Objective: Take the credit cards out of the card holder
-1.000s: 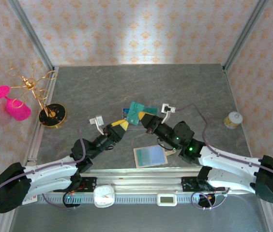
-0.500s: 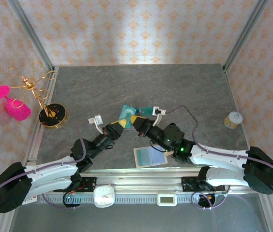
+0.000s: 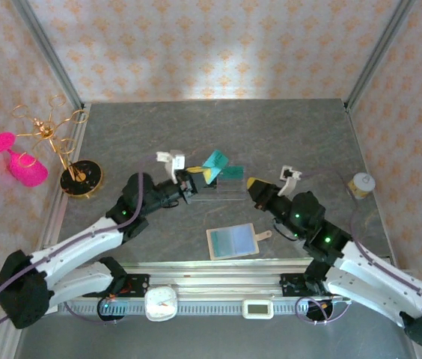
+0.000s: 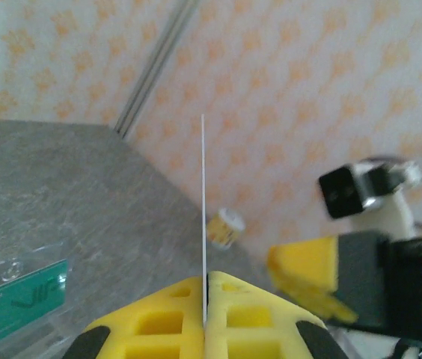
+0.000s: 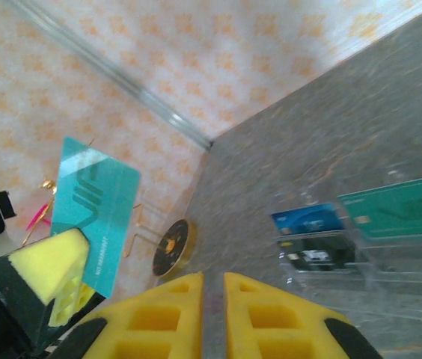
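My left gripper (image 3: 198,178) is shut on a teal-green credit card (image 3: 215,160), held up just left of a clear ribbed tray (image 3: 222,191). In the left wrist view the credit card (image 4: 203,202) stands edge-on between the yellow fingers (image 4: 158,314). In the right wrist view the same card (image 5: 95,196) shows flat-on at the left. My right gripper (image 3: 253,184) hovers to the right of the tray, slightly open with nothing between its fingers (image 5: 158,314). A small hand mirror lies on the table nearer the arms' bases, its pale blue face up.
The clear tray (image 5: 390,262) holds a green card (image 5: 398,209), a blue card (image 5: 308,218) and a dark one (image 5: 316,250). A gold wire stand (image 3: 81,178) with a pink glass (image 3: 16,161) is at the left. A small yellow jar (image 3: 360,185) sits at the right.
The left gripper shut on the teal card and carried it up and right to the tray. The right gripper let go of it and drew back to the right.
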Controlling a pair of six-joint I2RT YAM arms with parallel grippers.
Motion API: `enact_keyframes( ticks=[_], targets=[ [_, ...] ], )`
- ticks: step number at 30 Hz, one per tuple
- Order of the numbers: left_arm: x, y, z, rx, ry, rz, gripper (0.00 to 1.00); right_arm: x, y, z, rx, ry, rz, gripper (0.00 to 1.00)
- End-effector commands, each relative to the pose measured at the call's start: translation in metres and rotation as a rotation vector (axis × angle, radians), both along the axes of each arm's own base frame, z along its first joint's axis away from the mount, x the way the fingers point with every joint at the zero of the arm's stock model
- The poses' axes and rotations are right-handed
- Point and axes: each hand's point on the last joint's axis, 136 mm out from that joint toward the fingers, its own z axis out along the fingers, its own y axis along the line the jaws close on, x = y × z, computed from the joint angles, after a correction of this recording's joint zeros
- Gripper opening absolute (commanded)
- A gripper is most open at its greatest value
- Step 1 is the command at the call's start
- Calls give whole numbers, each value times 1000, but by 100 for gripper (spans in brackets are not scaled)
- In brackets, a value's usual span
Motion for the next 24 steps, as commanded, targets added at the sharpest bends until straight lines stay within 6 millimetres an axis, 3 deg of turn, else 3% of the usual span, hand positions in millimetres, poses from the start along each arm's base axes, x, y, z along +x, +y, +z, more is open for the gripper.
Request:
enact_keyframes(
  ticks=[1, 7, 13, 24],
  targets=[
    [7, -16, -35, 315, -64, -121, 0, 3, -23, -49, -190, 119, -55, 13],
    [35, -32, -67, 601, -177, -248, 0, 14, -35, -70, -203, 176, -88, 10],
    [61, -45, -66, 693, -283, -344, 0, 31, -50, -88, -188, 217, -127, 8],
    [92, -58, -111, 851, -228, -548, 0, 65, -78, -99, -193, 263, -184, 6]
  ],
)
